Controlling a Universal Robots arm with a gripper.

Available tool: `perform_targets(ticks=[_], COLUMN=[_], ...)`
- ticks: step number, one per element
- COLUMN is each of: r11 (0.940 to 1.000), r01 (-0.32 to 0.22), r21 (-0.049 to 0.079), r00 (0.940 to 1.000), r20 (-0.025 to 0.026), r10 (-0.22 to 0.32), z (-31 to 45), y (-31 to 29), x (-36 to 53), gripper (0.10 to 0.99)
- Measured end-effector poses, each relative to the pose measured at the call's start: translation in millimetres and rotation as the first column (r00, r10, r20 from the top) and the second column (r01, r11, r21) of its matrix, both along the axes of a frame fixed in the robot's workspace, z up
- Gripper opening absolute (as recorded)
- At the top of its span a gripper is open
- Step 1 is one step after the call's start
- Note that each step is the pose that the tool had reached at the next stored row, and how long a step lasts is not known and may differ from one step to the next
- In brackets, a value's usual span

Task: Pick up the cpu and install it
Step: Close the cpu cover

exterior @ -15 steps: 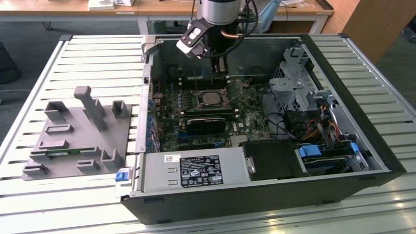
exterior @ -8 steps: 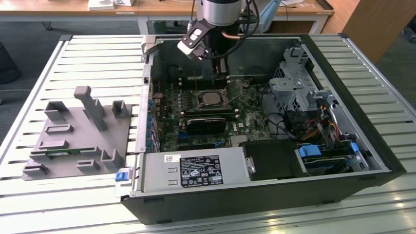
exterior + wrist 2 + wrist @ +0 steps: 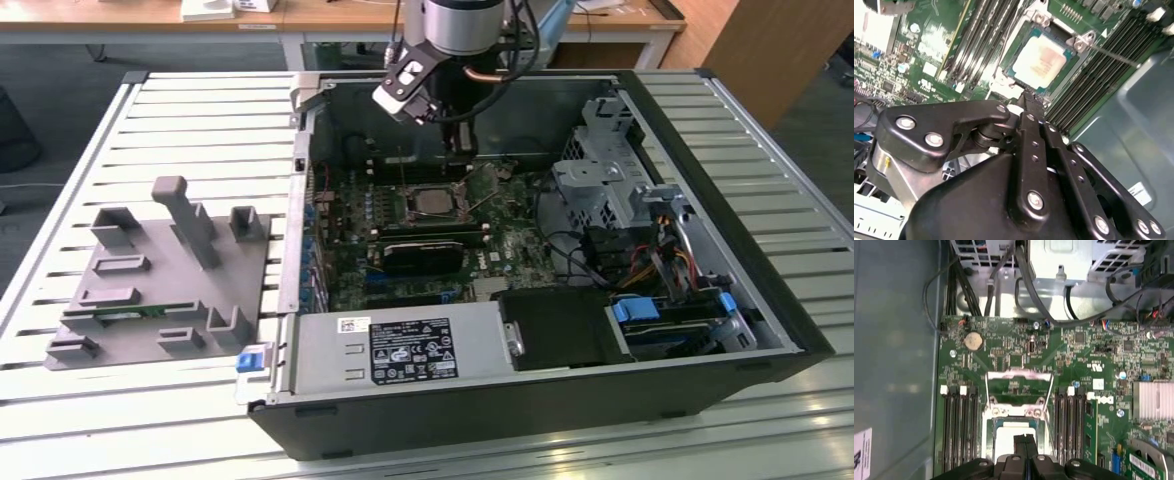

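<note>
The cpu (image 3: pixel 430 203) is a square chip with a pale metal top, lying flat in the motherboard socket inside the open computer case (image 3: pixel 747 300). In the second wrist view the cpu (image 3: pixel 1041 62) sits in its socket just beyond my black fingers (image 3: pixel 1030 107). The first wrist view shows the cpu (image 3: pixel 1001 440) partly behind my fingertips (image 3: pixel 1020 442). My gripper (image 3: pixel 461 158) hangs above the board a little behind the socket, its fingers pressed together with nothing between them. The socket's metal retention frame (image 3: pixel 1019 382) stands flipped open.
A grey fixture block (image 3: pixel 147 290) with posts and a green memory stick (image 3: pixel 127 312) lies on the slatted table at the exterior view's left. The power supply (image 3: pixel 400 350), a drive cage (image 3: pixel 607 180) and loose cables (image 3: pixel 587 255) crowd the case. Memory slots (image 3: pixel 959 425) flank the socket.
</note>
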State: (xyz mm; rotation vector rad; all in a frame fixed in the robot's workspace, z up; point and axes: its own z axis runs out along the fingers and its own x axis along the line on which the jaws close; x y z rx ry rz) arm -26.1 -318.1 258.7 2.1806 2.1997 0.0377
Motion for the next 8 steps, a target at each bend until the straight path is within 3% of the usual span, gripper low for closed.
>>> perform_targets(ticks=[5,8], r11=[1.0000,1.0000], r01=[0.000,0.000], r21=[0.000,0.000], r00=[1.0000,1.0000], r20=[0.0001,-0.0001], r10=[0.000,0.000], z=[-0.1,1.8], y=[0.0,0.0], x=[9.8,10.2], gripper=[0.106,0.106])
